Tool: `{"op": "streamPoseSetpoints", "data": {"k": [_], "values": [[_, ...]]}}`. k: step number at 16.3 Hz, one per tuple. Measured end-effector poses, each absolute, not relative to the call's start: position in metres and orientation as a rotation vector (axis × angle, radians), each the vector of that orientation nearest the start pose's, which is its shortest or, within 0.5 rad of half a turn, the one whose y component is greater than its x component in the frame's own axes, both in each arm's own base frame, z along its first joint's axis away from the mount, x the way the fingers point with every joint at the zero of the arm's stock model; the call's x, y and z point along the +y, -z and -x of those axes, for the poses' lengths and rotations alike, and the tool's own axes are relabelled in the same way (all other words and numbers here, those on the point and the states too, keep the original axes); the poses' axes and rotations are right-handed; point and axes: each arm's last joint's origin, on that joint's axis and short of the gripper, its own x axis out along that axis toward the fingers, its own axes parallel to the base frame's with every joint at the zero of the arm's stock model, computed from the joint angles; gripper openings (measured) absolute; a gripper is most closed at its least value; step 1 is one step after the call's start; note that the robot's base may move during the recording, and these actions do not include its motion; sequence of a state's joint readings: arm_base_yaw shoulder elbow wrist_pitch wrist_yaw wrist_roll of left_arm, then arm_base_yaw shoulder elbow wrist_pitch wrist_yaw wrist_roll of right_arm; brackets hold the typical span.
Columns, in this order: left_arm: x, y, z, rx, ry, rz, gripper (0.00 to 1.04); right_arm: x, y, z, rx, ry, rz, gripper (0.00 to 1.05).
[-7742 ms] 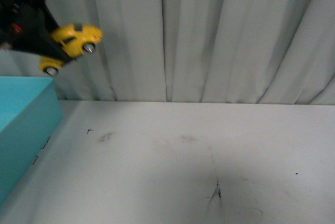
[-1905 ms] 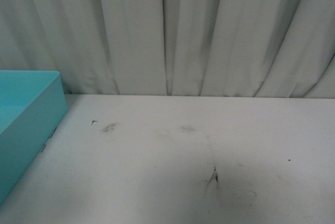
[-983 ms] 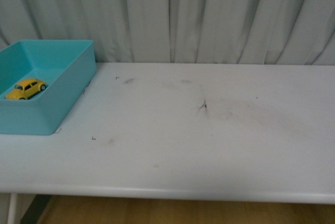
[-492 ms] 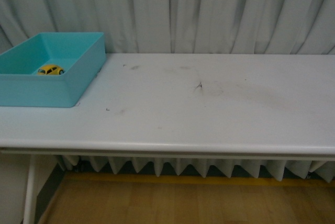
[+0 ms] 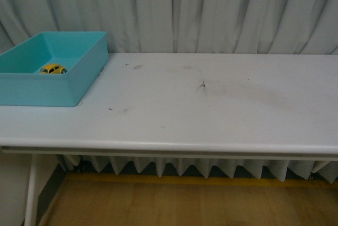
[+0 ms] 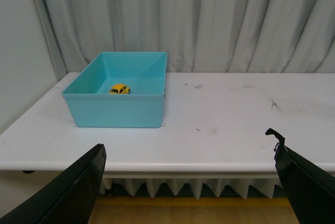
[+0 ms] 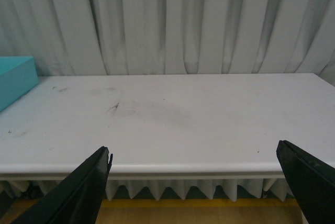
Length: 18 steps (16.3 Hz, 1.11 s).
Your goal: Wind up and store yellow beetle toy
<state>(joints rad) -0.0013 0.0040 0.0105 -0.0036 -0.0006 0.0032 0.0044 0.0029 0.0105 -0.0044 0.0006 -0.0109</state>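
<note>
The yellow beetle toy [image 5: 53, 69] [image 6: 120, 89] is a small glossy yellow car with dark windows. It rests upright on the floor of the teal bin [image 5: 90, 73] at the desk's 9 o'clock end.

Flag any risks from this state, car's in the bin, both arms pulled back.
1. The toy car sits upright on its wheels on the floor of the teal bin. If the spring is wound, it might roll into a wall, though the walls look tall enough to contain it.
2. The bin stands close to the table's left end, so a bump from the open left gripper could push it off.
</note>
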Motion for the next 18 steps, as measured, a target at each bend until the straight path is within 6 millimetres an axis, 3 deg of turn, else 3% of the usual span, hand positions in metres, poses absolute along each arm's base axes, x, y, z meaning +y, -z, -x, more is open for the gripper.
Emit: {"op": "streamPoseSetpoints", "data": {"k": [18], "values": [[-0.0001,-0.1665,-0.0973,-0.003,0.001,-0.003,0.98,0.0004,-0.1665,-0.0972,-0.004,-0.003,0.01,0.98]]}}
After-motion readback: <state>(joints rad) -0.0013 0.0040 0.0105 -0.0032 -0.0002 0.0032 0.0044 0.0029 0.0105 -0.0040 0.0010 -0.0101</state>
